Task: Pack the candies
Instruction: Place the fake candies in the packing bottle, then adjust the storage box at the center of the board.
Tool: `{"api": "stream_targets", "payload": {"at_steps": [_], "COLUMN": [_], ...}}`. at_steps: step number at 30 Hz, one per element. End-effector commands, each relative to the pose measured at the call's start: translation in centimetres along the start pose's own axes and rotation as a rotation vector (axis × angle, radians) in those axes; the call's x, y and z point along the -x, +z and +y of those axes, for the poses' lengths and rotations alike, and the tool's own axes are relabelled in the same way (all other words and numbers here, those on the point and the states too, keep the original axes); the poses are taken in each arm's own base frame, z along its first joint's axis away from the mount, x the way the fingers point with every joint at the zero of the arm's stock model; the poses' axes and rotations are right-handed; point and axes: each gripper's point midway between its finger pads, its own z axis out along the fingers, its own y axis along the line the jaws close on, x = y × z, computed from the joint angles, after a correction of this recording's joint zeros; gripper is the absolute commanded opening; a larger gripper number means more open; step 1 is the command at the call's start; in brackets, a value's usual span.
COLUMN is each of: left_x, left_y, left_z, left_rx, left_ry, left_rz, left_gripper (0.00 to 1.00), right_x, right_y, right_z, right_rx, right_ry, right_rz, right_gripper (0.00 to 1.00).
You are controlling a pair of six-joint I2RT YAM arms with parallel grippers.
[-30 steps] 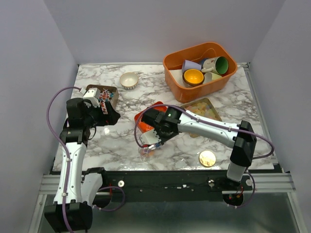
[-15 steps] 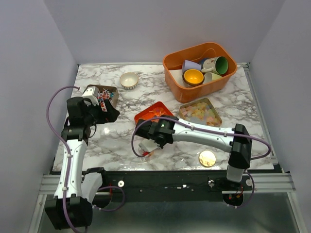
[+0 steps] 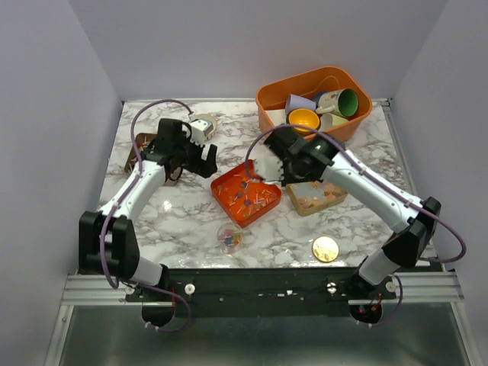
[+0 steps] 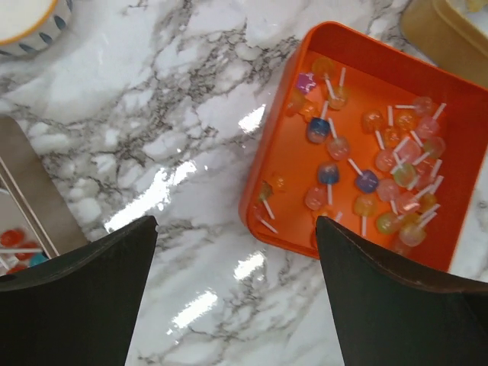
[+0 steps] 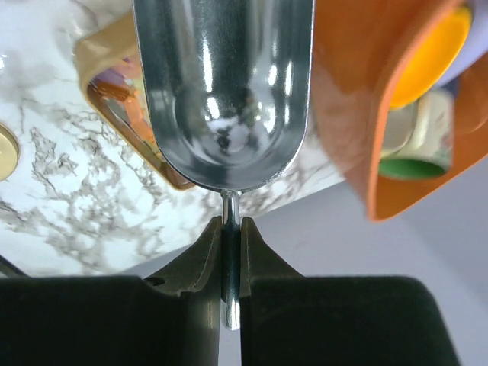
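Since the earlier views both arms had left the near half of the table. The left arm had reached back, so that the left gripper hung above the bare marble tabletop, between the small white bowl and the shallow orange square tray. The right arm had risen from the low spot by the small clear container, leaving it uncovered, and stood over the gap between that tray and the gold rectangular tin.

Left gripper: fingers spread wide, nothing between them. It appeared to be moving toward the tray to grasp its edge.

Right gripper: closed tight on the thin stem of a polished metal scoop. The bowl of the scoop pointed away from the wrist and looked empty, which suggests it was carried between loads.

Candies: stick-mounted sweets in mixed colours lay loose in the orange tray. Pale gummies lay in the gold tin. A few red wrapped pieces showed in the metal tin at the left edge of the left wrist view. Some coloured pieces sat in the clear container.

The round gold disc lay near the front edge, apart from everything. The large orange bin held the coloured cups.

Judgement: packing was part done, with scooping as the step in hand.
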Motion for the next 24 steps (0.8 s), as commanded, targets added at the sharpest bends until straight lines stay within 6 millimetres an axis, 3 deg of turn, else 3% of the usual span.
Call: {"api": "stream_targets", "payload": {"at_steps": [1, 3, 6, 13, 20, 22, 23, 24], "left_x": [0.4, 1.6, 1.8, -1.4, -3.2, -2.4, -2.9, -3.0], "left_y": [3.0, 3.8, 5.4, 8.0, 11.0, 11.6, 12.3, 12.5], "left_z": [3.4, 2.9, 1.8, -2.0, -0.3, 0.0, 0.1, 0.0], "left_rx": [0.057, 0.009, -0.067, -0.185, -0.071, -0.055, -0.053, -0.056], "left_ry": [0.152, 0.175, 0.213, 0.295, 0.231, 0.209, 0.174, 0.147], "left_rz": [0.097, 0.095, 0.105, 0.234, 0.322, 0.321, 0.345, 0.359], "left_gripper": [0.9, 0.84, 0.81, 0.79, 0.75, 0.66, 0.6, 0.51], "right_x": [-3.0, -4.1, -5.5, -7.7, -7.7, -7.7, -7.7, -7.8], "right_y": [0.1, 0.4, 0.6, 0.8, 0.9, 0.9, 0.9, 0.9], "right_z": [-0.9, -1.3, -2.4, -5.1, -6.4, -6.4, -6.4, -6.5], "right_rx": [0.051, 0.06, 0.052, 0.047, 0.037, 0.035, 0.035, 0.033], "right_ry": [0.32, 0.393, 0.452, 0.582, 0.603, 0.605, 0.607, 0.609], "right_rz": [-0.124, -0.138, -0.136, -0.152, -0.154, -0.155, -0.155, -0.153], "right_gripper": [0.01, 0.01, 0.01, 0.01, 0.01, 0.01, 0.01, 0.01]}}
